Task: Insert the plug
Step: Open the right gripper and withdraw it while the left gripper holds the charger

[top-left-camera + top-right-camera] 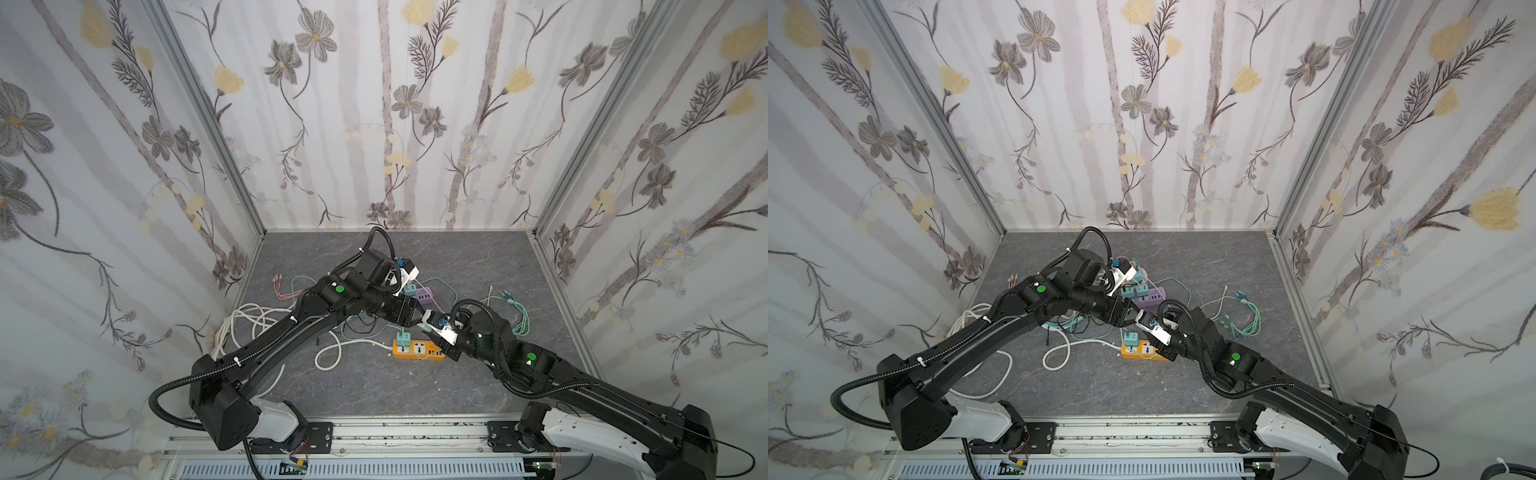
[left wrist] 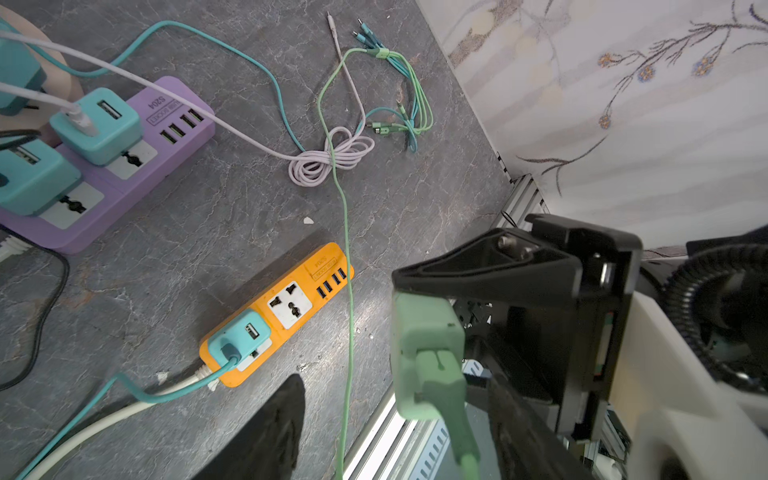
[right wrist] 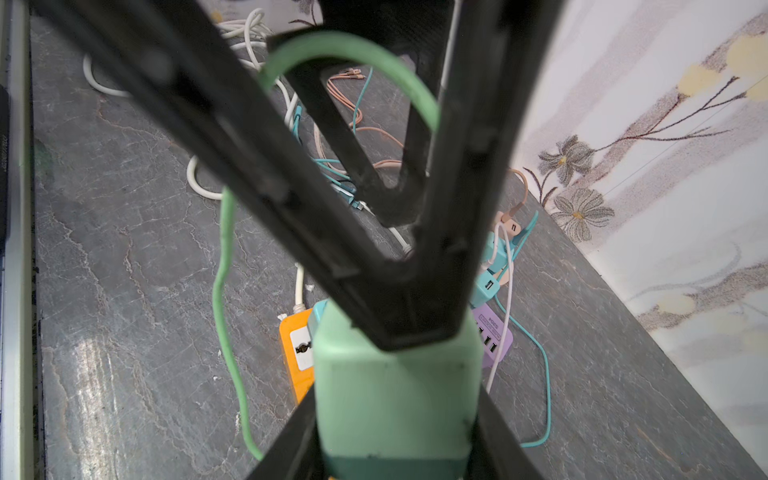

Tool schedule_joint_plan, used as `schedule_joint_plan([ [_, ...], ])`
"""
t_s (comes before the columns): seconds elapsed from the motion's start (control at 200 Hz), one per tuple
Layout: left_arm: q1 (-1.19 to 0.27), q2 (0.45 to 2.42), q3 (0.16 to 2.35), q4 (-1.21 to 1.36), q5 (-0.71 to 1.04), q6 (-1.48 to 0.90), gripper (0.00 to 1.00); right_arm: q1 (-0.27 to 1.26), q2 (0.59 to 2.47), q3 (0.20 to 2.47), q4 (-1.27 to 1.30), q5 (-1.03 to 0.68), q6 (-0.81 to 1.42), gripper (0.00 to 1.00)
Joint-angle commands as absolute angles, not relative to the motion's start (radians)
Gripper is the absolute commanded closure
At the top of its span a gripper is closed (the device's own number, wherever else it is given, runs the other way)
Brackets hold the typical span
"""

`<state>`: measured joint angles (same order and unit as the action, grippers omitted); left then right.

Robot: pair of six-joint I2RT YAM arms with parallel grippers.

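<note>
There are two arms (image 1: 266, 345), one orange strip (image 2: 286, 307), one purple strip (image 2: 116, 189), four teal adapters (image 2: 112, 133), one green adapter (image 2: 428, 332) and several loose cables (image 2: 332, 162), too tangled to count.

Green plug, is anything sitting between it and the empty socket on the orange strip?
Nothing visible covers the empty socket on the orange strip. A green cable crosses the strip's USB end beside it, and a teal charger fills the neighbouring socket. The green plug sits in the right pincer.
</note>
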<state>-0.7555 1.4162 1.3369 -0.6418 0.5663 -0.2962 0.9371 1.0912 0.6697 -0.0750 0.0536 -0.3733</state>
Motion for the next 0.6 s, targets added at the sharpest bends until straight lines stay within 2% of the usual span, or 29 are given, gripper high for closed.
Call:
schedule_joint_plan([
  [0.0, -0.755, 1.437, 1.345, -0.612, 0.612, -0.319, 0.33, 0.948, 1.105, 0.687, -0.03, 0.076, -0.426, 0.83],
  [0.28, -0.755, 1.462, 1.349, -0.596, 0.682, -0.323, 0.53, 0.953, 1.12, 0.713, -0.032, 0.077, -0.466, 0.83],
  [0.595, -0.755, 1.466, 1.339, -0.574, 0.694, -0.319, 0.56, 0.953, 1.12, 0.714, -0.002, 0.056, -0.419, 0.82],
])
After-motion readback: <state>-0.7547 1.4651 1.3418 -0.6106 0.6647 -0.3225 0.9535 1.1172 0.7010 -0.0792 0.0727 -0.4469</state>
